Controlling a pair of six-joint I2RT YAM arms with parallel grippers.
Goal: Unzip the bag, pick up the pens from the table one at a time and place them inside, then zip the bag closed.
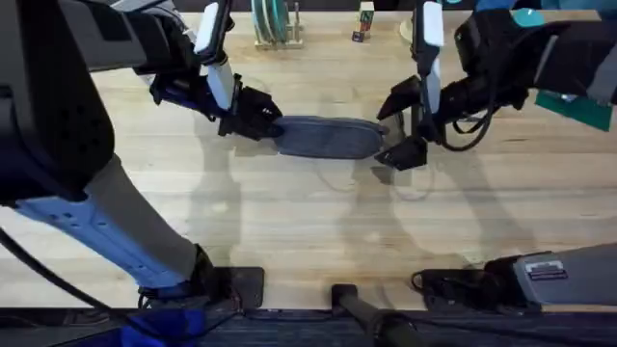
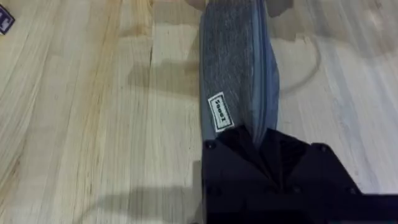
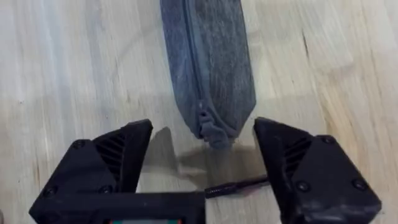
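Black fingers of the right gripper are standing wide apart, straddling the zipper end of the bag without touching it. The left gripper is clamping shut on the bag's opposite end, beside a small white label. The blue-grey bag is held up above mid-worktop, zipper closed, between both grippers, with bare planks lying open toward the near edge.

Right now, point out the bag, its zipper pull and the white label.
bag (image 1: 328, 138), overhead view, middle of its fabric.
zipper pull (image 3: 214, 132), right wrist view, the tab.
white label (image 2: 219, 112), left wrist view, its centre.
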